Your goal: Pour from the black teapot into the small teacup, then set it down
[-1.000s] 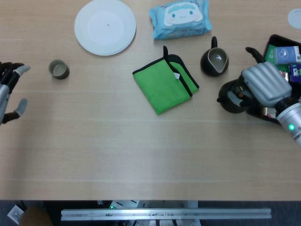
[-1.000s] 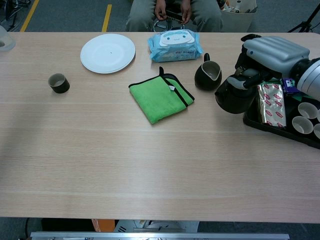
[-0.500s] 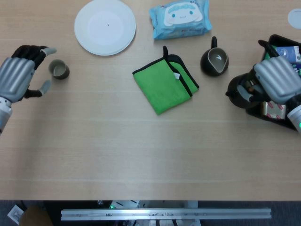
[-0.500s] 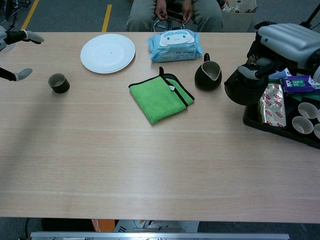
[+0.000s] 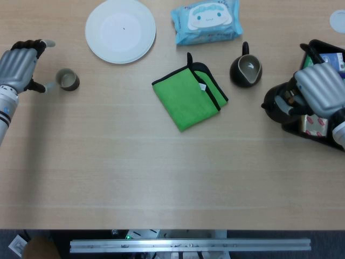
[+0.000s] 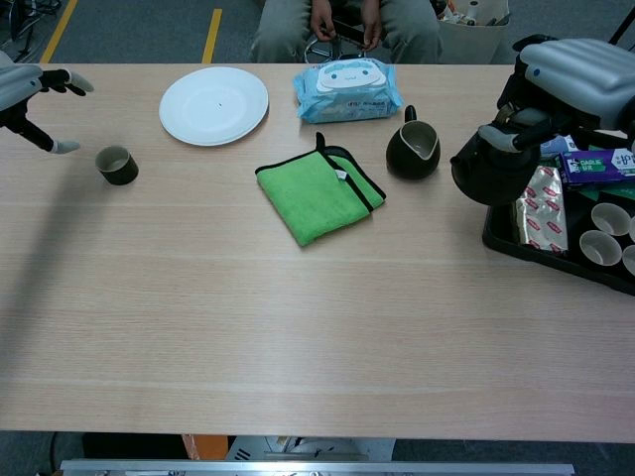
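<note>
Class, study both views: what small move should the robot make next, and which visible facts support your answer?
Probably move the open left hand further right, to the small teacup, to steady it. Its fingers are apart right beside the cup, apparently not yet gripping. The right hand already holds the black teapot at the far side, by the tray, so the cup likely gets secured before pouring.

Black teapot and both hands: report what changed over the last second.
The right robot hand kept its grip on the black teapot and moved it only slightly, up and toward the tray. The left robot hand came in from the table's left edge with fingers apart, up beside the small teacup. Teacup, plate, cloth, wipes and pitcher stayed put.
</note>
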`<move>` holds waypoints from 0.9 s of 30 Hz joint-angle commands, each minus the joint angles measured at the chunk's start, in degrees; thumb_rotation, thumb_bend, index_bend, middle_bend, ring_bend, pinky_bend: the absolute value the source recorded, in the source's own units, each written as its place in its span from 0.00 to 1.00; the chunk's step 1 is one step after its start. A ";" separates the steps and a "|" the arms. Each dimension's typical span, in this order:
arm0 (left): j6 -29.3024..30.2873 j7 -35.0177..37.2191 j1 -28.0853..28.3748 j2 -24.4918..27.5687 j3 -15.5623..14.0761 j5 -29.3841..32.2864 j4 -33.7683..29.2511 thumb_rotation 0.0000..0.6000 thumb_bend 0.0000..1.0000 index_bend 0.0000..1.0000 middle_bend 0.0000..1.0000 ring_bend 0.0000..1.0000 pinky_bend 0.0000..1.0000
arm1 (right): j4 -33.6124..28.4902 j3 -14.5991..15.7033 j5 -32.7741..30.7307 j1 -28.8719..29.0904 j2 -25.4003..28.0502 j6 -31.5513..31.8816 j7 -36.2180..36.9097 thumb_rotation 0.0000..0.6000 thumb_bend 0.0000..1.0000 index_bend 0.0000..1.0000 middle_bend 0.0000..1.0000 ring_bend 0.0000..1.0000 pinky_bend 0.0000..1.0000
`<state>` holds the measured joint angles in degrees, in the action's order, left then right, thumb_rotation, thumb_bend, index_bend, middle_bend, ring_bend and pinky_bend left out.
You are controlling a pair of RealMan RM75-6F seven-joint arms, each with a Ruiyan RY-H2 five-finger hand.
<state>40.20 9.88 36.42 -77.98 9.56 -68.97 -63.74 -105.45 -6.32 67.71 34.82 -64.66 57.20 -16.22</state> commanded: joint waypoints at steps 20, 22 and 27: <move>-3.76 -8.49 2.86 -9.32 -0.99 5.67 10.22 1.00 0.21 0.16 0.14 0.13 0.13 | -0.07 0.17 0.53 -0.32 0.87 -0.33 0.94 0.76 0.37 1.00 0.97 0.88 0.03; -4.03 -9.00 3.13 -9.85 -0.97 5.92 10.88 1.00 0.21 0.16 0.14 0.13 0.13 | -0.25 0.19 0.55 -0.44 1.00 -0.19 0.95 0.76 0.37 1.00 0.97 0.88 0.03; -4.33 -10.12 3.28 -11.10 -1.19 6.40 12.22 1.00 0.21 0.18 0.15 0.13 0.13 | -0.52 0.25 0.47 -0.61 1.06 -0.03 0.78 0.76 0.37 1.00 0.97 0.88 0.03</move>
<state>35.90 -0.07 39.70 -88.84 8.44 -62.70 -51.77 -105.96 -6.07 68.20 34.23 -63.60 57.17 -15.44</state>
